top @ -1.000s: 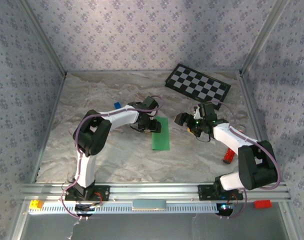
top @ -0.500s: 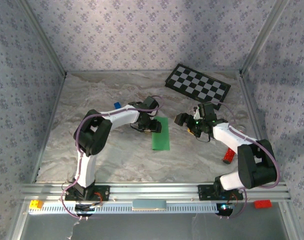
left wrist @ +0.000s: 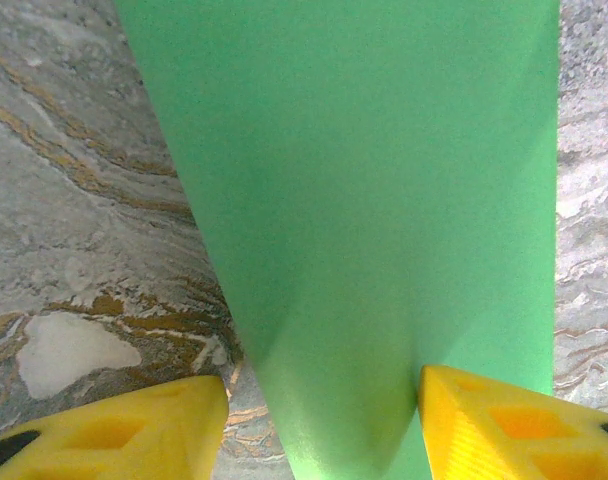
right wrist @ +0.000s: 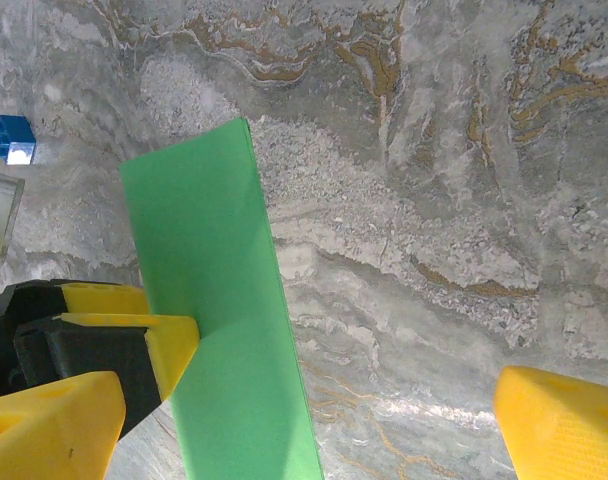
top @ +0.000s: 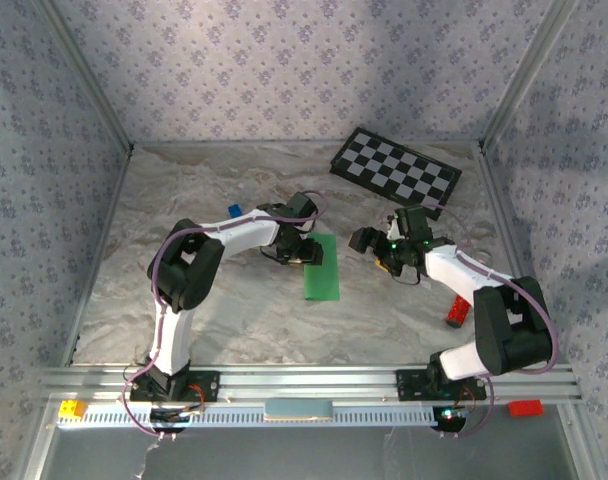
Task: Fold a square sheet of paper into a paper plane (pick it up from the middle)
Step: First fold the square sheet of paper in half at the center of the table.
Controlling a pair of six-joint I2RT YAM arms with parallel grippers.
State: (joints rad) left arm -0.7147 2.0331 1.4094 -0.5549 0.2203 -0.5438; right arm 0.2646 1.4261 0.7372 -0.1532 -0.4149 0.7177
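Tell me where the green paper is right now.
In the top view, the green paper lies mid-table as a narrow folded strip between the arms, its far end at the left gripper; the right gripper hovers apart, to its right.
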